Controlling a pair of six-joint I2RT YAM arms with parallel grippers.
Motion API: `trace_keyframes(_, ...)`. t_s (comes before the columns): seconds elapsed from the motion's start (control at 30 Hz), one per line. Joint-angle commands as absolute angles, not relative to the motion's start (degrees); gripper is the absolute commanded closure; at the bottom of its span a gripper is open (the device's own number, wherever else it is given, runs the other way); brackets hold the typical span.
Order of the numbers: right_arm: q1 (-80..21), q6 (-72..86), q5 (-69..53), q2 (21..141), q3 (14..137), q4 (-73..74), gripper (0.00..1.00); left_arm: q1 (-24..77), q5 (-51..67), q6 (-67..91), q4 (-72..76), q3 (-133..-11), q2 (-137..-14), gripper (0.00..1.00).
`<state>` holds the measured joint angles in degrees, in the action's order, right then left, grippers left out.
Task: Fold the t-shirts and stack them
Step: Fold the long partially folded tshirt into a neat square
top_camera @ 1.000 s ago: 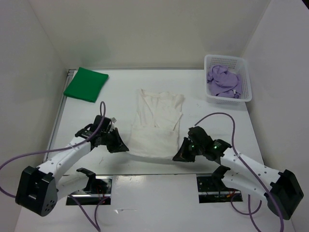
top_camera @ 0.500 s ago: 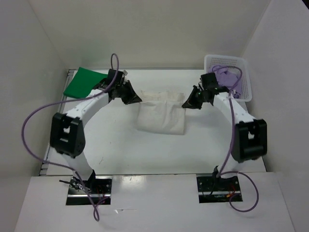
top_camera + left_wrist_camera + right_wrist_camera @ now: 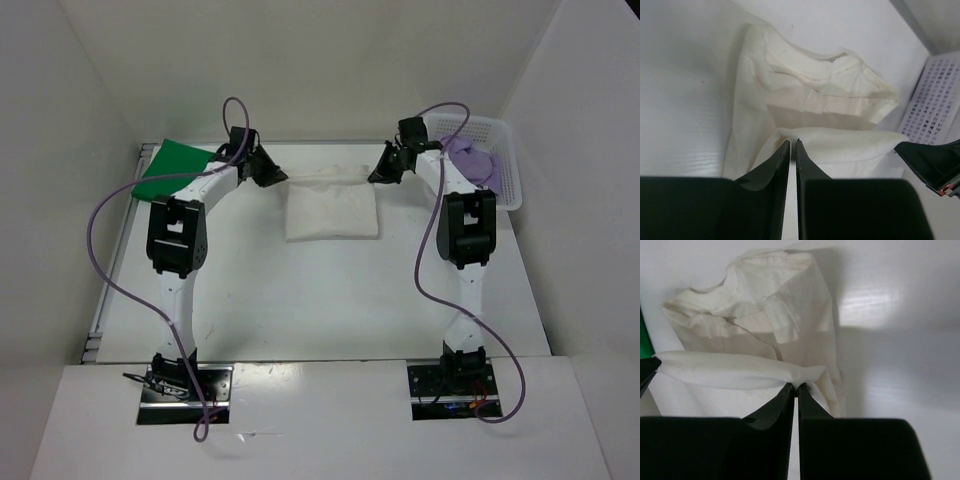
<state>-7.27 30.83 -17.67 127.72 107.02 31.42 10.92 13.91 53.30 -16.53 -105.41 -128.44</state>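
The white-cream t-shirt [image 3: 332, 212] lies at the far middle of the counter [image 3: 300, 300], doubled over into a rough rectangle. One edge is lifted and strung taut between your two grippers. The collar and sleeves lie beyond that edge, bunched and uneven in both wrist views.

The left gripper [image 3: 793, 144] has its fingers pressed almost together, only a thin slit showing, pinching the left end of that lifted edge. The right gripper [image 3: 796, 386] is the same, nipping the right corner, and the cloth pulls to a point at its tips.

Handling, my read: the shirt is light, soft and limp with no stiffness, so it sags wherever it isn't held and creases easily. It shouldn't be slippery or fragile. Hold it at the two corners of an edge, both layers together, and keep the edge tight so the fold lands square. A grab in the middle would bunch it.

The green t-shirt [image 3: 178, 172] is folded flat at the far left corner, likely the stack spot. The purple t-shirt [image 3: 468, 160] is crumpled in the white lattice basket [image 3: 505, 130] at far right, not yet folded.
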Motion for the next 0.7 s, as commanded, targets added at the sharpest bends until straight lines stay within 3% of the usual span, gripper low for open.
trace_keyframes(0.0, -6.6, 30.3, -15.4, 132.2, 118.0, 31.8, 0.90, 8.9, 9.7, 56.8, -9.6, -107.1, -128.9, 0.83)
trace_keyframes(0.1, -6.6, 31.0, -17.0, 132.7, 120.6, 32.3, 0.65, 7.7, 10.2, 57.9, -5.7, -105.0, -126.6, 0.55)
trace_keyframes(0.2, -7.1, 30.3, -17.6, 130.1, 119.9, 32.3, 0.51, 7.7, 9.7, 57.4, -5.0, -102.1, -123.1, 0.51)
trace_keyframes(0.3, -8.4, 29.0, -17.1, 125.9, 114.8, 33.0, 0.50, 9.1, 11.1, 56.1, -2.5, -96.6, -119.1, 0.53)
trace_keyframes(0.33, -9.3, 29.0, -17.1, 123.0, 112.6, 31.3, 0.57, 11.7, 11.1, 54.6, -2.5, -95.6, -118.4, 0.54)
trace_keyframes(0.37, -9.8, 29.0, -17.1, 121.8, 107.9, 30.7, 0.72, 13.3, 11.8, 54.1, -2.5, -94.8, -117.9, 0.54)
trace_keyframes(0.47, -12.5, 28.0, -17.1, 119.6, 100.7, 28.7, 0.89, 19.6, 13.4, 52.6, -1.8, -91.3, -117.2, 0.54)
trace_keyframes(0.67, -14.3, 28.5, -16.1, 120.1, 91.2, 24.6, 0.95, 22.9, 14.2, 52.0, 0.3, -81.2, -119.4, 0.54)
